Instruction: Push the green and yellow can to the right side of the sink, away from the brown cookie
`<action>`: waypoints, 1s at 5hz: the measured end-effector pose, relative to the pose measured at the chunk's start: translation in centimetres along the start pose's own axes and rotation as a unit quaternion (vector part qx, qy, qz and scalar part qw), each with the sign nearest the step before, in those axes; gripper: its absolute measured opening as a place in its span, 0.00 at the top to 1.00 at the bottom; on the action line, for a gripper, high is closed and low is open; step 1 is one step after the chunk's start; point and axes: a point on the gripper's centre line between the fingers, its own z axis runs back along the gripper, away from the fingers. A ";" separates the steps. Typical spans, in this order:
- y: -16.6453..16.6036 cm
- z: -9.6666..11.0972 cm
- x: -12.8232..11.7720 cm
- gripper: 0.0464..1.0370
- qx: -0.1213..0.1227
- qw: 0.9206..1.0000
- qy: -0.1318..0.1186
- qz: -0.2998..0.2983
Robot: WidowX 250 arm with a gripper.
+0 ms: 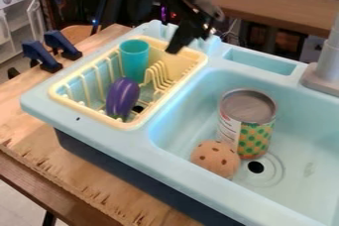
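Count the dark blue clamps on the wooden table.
2. One clamp is at the left of the table; the other clamp is just right of it, nearer the sink. More could be hidden behind the sink.

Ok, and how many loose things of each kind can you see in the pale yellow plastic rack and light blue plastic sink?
Teal tapered plastic cup: 1
Purple oval toy eggplant: 1
Cylindrical metal can with green-patterned label: 1
Tan round ball with dark spots: 1
Total: 4
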 end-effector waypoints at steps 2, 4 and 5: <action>-0.3 -1.7 0.4 0.03 -0.011 1.000 -0.004 0.001; 0.3 -4.6 -0.5 0.03 -0.071 0.997 -0.003 0.027; 0.2 -4.8 -0.6 0.03 -0.066 0.997 -0.005 0.032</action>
